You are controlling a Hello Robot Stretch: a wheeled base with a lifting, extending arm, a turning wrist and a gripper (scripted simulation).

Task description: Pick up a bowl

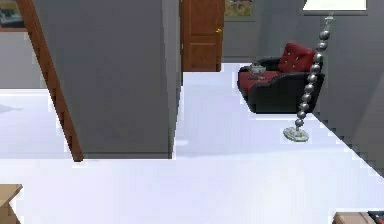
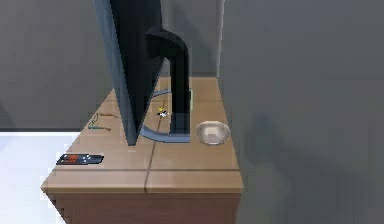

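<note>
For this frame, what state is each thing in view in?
bowl: upright on the wooden table, looks empty
television: standing upright on its base
remote: lying flat near the table's edge
door: looks shut
floor lamp: standing upright

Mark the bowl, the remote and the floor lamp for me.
bowl point(image 2: 212, 132), arm side view, its hollow middle
remote point(image 2: 80, 158), arm side view, middle of its top
floor lamp point(image 1: 312, 72), forward view, on its beaded pole

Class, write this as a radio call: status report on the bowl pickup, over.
Bowl sits on wooden cabinet, to the arm side view's right of the television. Television's stand close beside it. Remote well clear.
</note>
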